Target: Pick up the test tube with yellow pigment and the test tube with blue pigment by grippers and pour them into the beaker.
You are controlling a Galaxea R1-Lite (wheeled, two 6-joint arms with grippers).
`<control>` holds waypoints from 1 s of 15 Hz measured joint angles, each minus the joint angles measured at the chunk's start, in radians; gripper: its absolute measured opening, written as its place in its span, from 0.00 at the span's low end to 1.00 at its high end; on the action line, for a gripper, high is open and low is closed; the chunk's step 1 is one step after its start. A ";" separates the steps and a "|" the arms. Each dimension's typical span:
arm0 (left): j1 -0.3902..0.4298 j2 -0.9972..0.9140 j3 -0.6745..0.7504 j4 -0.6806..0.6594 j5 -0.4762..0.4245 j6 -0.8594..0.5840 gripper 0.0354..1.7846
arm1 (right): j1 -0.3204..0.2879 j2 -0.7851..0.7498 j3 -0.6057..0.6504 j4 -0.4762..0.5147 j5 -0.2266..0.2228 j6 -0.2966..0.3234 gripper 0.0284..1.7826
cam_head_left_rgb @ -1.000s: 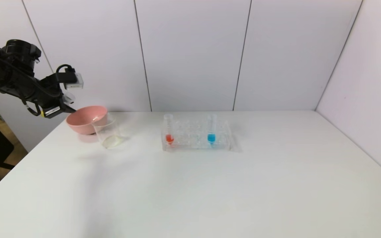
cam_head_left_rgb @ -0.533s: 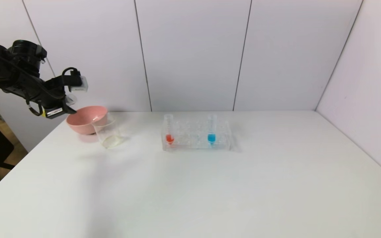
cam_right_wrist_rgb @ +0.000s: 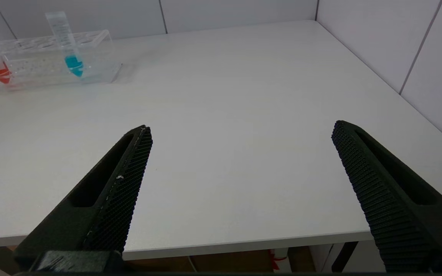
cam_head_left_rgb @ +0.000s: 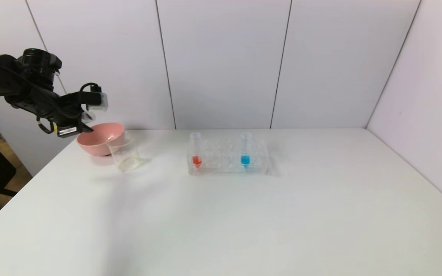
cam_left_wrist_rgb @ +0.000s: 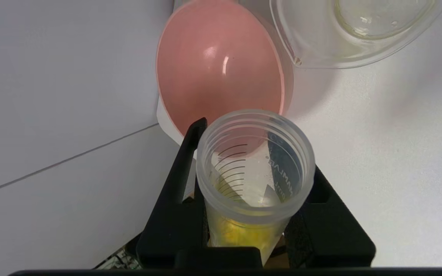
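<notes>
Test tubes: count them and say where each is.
3. Red-liquid tube and the test tube with blue pigment stand in the rack; the test tube with yellow pigment is in the left gripper.

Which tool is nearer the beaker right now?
Left. The left tool, shut on the test tube with yellow pigment, hangs over the pink bowl just beside the beaker. The right tool sits open near the table's front edge, far off.

A plain white table [cam_head_left_rgb: 244,214] bears a pink plastic bowl [cam_head_left_rgb: 100,138], a clear tapered beaker [cam_head_left_rgb: 125,152] and a clear plastic tube rack [cam_head_left_rgb: 226,157].
</notes>
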 joint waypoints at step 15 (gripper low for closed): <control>-0.050 0.013 -0.001 -0.027 0.043 0.075 0.29 | 0.000 0.000 0.000 0.000 0.000 0.000 0.96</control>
